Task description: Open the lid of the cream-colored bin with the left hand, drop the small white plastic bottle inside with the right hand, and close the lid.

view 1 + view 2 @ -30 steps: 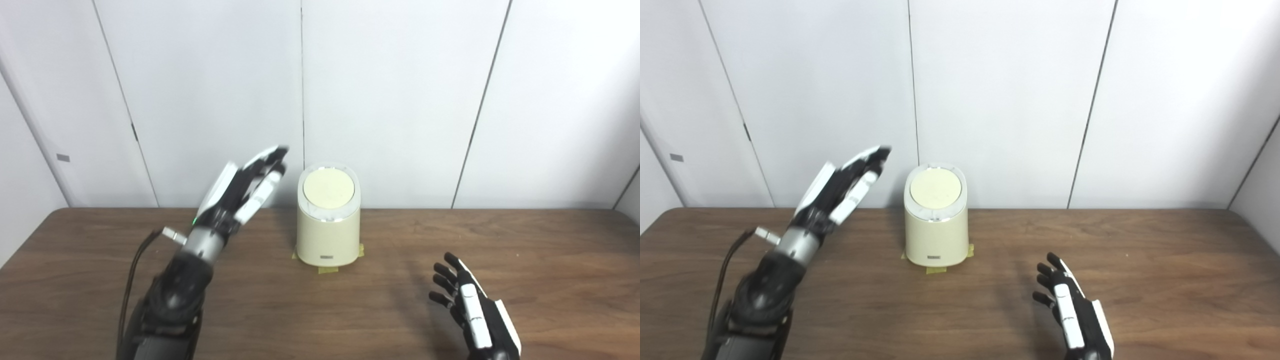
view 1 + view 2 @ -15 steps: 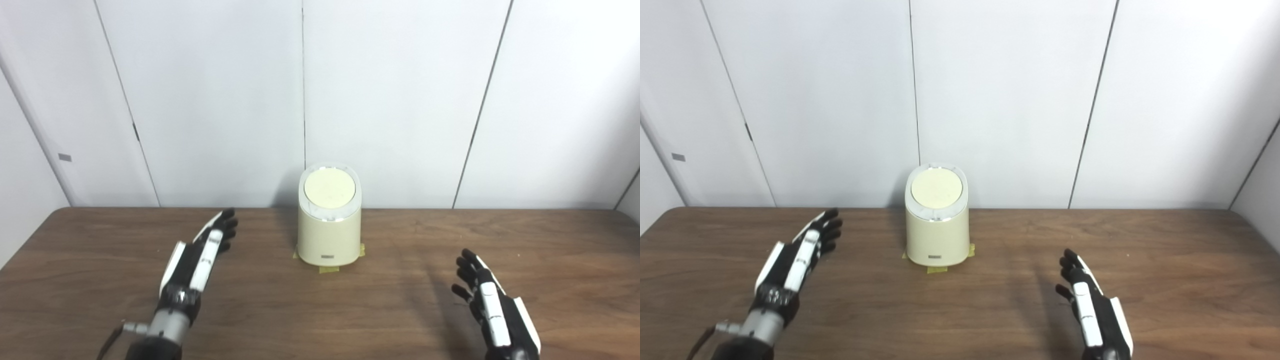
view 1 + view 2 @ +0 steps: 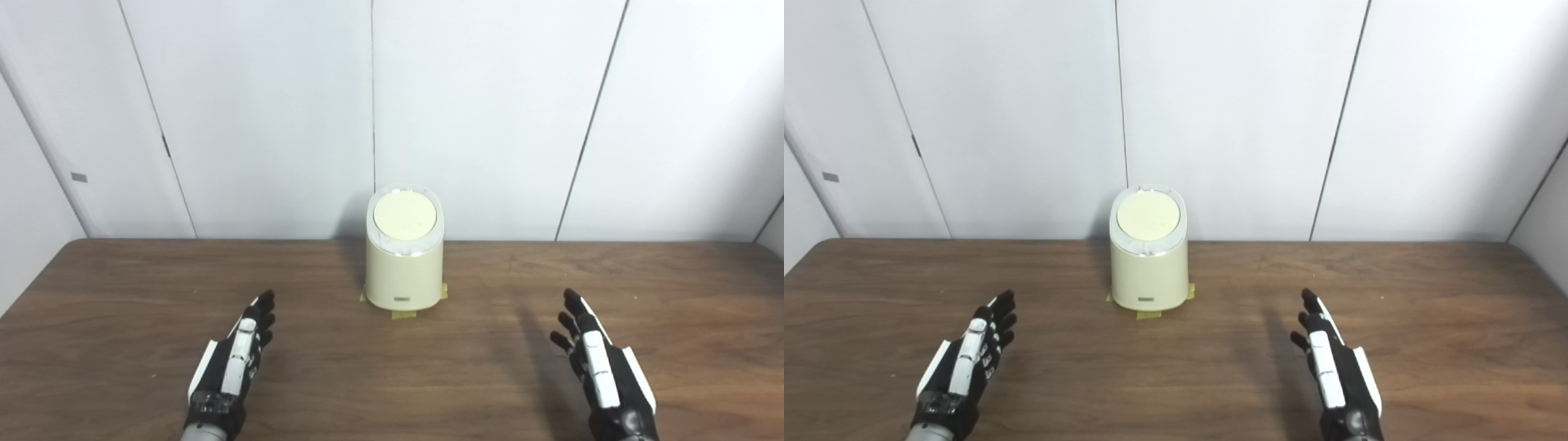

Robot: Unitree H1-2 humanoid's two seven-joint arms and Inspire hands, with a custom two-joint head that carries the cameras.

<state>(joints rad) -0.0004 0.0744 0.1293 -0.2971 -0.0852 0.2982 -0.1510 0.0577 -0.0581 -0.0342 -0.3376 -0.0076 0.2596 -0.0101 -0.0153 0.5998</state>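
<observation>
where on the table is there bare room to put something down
Bare wood lies between the left hand and the right hand, in front of the cream-colored bin. Both outer ends of the table are bare too. Nowhere is crowded; only the bin and its tape tabs stand at the back centre.

Left hand [image 3: 233, 361]: low at the near left, fingers stretched forward and slightly apart, holding nothing.
Right hand [image 3: 603, 367]: low at the near right, turned on edge with the thumb side up, fingers extended and spread, holding nothing.
Spacing: the two hands well apart, both pointing away from the body.
</observation>
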